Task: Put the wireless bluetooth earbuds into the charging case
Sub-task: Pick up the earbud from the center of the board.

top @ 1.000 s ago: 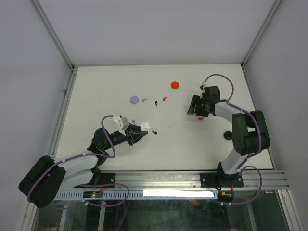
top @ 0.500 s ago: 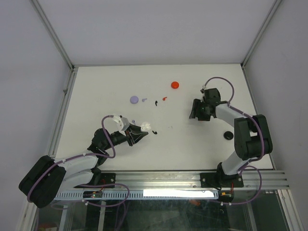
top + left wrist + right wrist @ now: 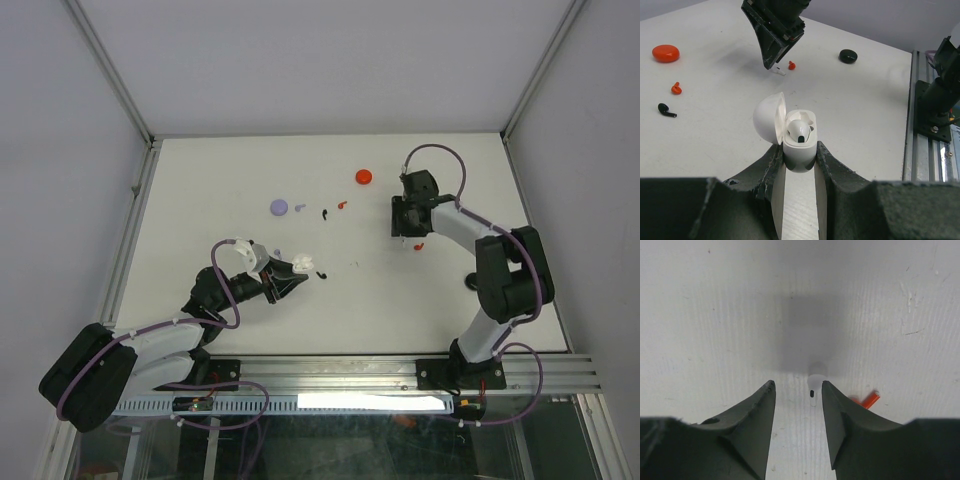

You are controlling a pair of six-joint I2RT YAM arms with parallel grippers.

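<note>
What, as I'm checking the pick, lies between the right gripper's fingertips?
The right wrist view shows one white earbud there, not yet gripped.

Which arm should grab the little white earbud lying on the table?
Right: the right tool hangs just over the white earbud, while the left tool is busy holding the open case.
</note>
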